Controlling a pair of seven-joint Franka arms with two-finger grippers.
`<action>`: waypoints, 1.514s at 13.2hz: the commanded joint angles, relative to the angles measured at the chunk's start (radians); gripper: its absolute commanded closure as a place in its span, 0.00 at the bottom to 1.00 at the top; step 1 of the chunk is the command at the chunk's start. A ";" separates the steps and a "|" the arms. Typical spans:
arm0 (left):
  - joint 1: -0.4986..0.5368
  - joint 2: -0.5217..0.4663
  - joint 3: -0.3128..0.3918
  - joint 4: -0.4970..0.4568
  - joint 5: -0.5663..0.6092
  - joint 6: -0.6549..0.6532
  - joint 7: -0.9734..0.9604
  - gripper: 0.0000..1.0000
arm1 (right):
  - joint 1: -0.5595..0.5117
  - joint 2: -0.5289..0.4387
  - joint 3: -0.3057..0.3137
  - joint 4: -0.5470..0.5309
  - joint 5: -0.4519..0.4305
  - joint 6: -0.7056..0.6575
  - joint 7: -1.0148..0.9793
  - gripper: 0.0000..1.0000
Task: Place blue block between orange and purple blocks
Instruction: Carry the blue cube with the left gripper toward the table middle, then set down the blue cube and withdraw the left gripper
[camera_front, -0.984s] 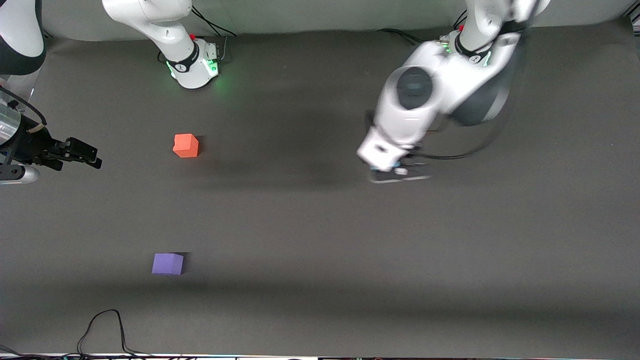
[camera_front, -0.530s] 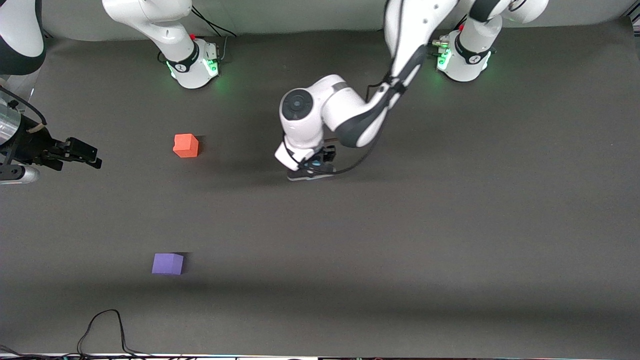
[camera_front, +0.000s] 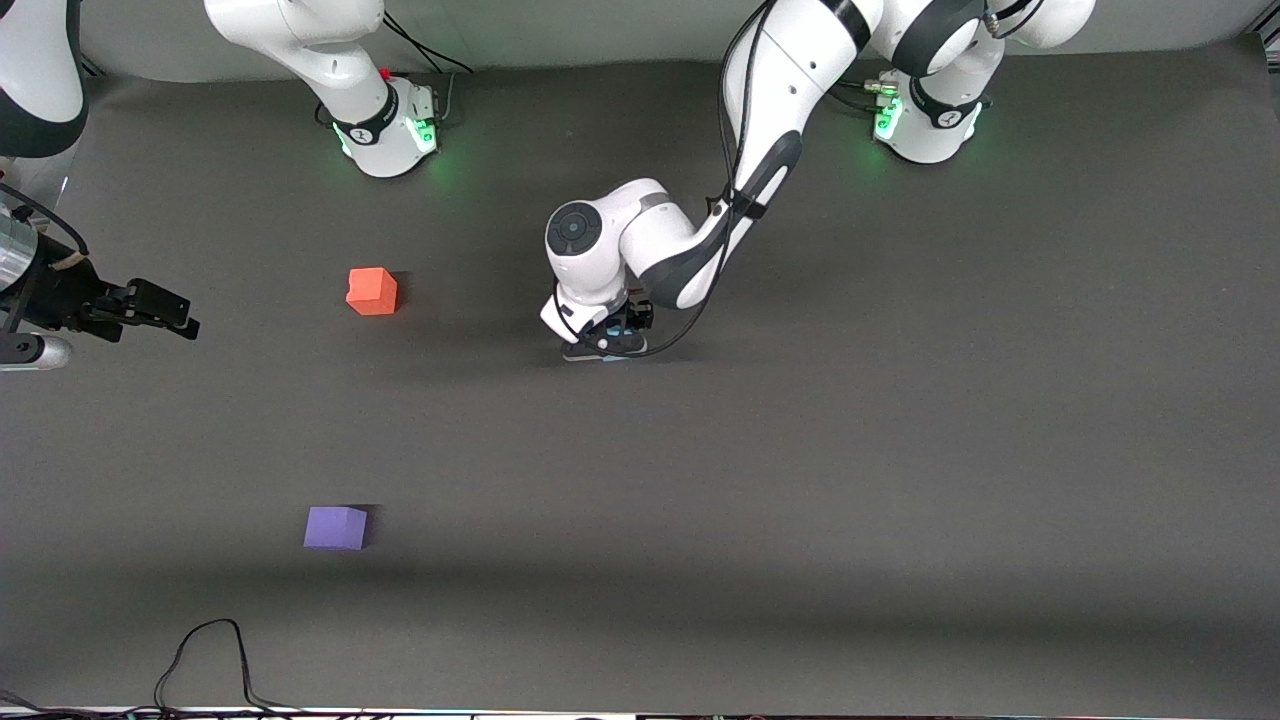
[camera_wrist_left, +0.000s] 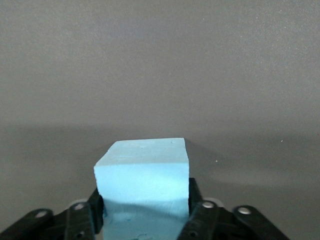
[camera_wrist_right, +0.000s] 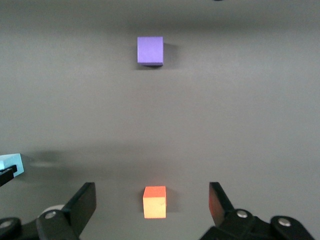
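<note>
My left gripper is opening around the light blue block at the middle of the mat, toward the left arm's end from the orange block. In the left wrist view the fingers stand at the block's two sides. The purple block sits nearer to the front camera than the orange one, with bare mat between them. My right gripper waits open at the right arm's end. In its wrist view the orange block shows between its open fingers, along with the purple block and the blue block's corner.
A dark grey mat covers the table. A black cable loops along the edge nearest the front camera. The two arm bases stand along the table's back edge.
My left arm has swung the blue block from the left arm's end toward the middle of the mat, slowing over the last half second. The right arm, orange block and purple block have not moved.
</note>
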 joint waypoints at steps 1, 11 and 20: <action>0.001 -0.015 0.010 0.036 0.022 -0.036 0.000 0.00 | 0.006 0.001 -0.011 -0.017 0.013 0.050 -0.007 0.00; 0.614 -0.405 -0.019 -0.043 -0.173 -0.465 0.605 0.00 | 0.145 0.034 0.006 -0.005 0.100 0.035 0.026 0.00; 0.946 -0.694 0.001 -0.215 -0.090 -0.572 1.006 0.00 | 0.659 0.249 0.004 0.073 0.089 0.220 0.555 0.00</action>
